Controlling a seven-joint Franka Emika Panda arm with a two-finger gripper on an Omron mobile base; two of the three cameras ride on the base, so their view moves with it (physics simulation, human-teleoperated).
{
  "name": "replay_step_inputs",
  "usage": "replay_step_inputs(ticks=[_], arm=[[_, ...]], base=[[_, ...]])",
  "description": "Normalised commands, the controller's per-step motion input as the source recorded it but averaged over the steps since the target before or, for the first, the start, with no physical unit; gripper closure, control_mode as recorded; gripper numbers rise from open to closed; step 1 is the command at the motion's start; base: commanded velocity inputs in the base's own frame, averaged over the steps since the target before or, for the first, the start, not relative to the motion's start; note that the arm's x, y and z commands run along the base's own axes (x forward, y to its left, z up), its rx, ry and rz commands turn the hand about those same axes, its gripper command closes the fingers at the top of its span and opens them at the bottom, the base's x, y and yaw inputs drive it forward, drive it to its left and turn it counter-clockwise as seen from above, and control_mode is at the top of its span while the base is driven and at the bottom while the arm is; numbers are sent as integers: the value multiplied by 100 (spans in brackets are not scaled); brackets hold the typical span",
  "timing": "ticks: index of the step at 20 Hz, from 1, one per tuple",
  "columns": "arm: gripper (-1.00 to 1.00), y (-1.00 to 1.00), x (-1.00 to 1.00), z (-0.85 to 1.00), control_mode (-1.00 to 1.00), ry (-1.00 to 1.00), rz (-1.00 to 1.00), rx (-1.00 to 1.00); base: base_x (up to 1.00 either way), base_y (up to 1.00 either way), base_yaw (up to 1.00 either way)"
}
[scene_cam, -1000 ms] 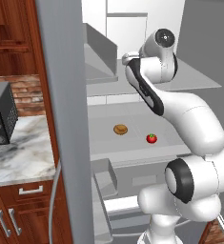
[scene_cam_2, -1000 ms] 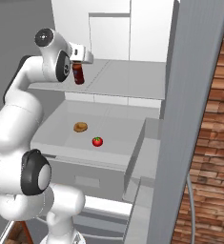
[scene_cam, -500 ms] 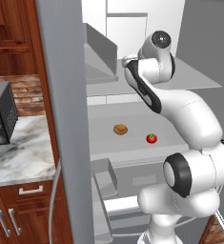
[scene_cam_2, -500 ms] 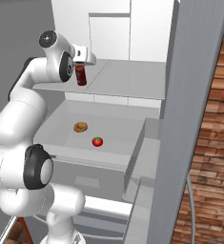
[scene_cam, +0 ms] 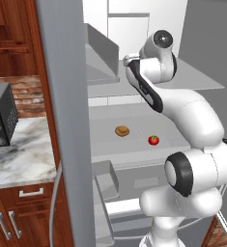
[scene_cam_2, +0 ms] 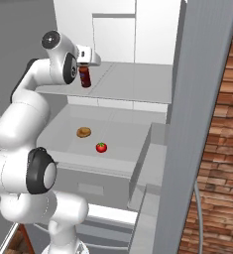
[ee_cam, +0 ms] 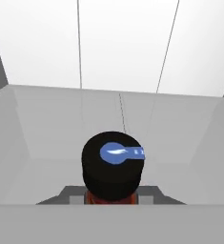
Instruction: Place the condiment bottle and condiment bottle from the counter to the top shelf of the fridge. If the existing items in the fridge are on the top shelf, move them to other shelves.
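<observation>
The arm has carried the bottle (scene_cam_2: 85, 77) a little deeper over the top shelf (scene_cam_2: 133, 84); gripper (scene_cam_2: 86, 63) stays clamped on it. Tomato (scene_cam_2: 101, 147) and bun (scene_cam_2: 84, 132) lie unmoved on the lower shelf (scene_cam_2: 68, 149).

Bottle (scene_cam_2: 85, 77) dark reddish-brown, black cap (ee_cam: 112, 169) with a blue mark on top. Tomato (scene_cam: 153, 140) red, green stem. Bun (scene_cam: 122, 130) tan-brown. Top shelf (scene_cam_2: 133, 84) pale grey with one thin seam line; lower shelf (scene_cam_2: 128, 134) pale grey. Fridge (scene_cam: 66, 120) grey outside, inner walls white. Desk (scene_cam: 18, 154) grey-white veined marble, cabinet fronts dark red-brown wood, silver handles. Microwave (scene_cam: 0, 116) black. Wall (scene_cam_2: 219, 149) red-brown brick. Arm (scene_cam: 192, 116) white, dark joints.
</observation>
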Motion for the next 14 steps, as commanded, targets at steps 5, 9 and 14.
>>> replay_step_inputs(ticks=[5,9,14], arm=[[-100,0,0,0,-100,0,0,0],[-100,0,4,0,-100,0,0,0],[-100,0,0,0,-100,-4,0,0]], base=[[0,0,0],[0,0,0],[0,0,0]])
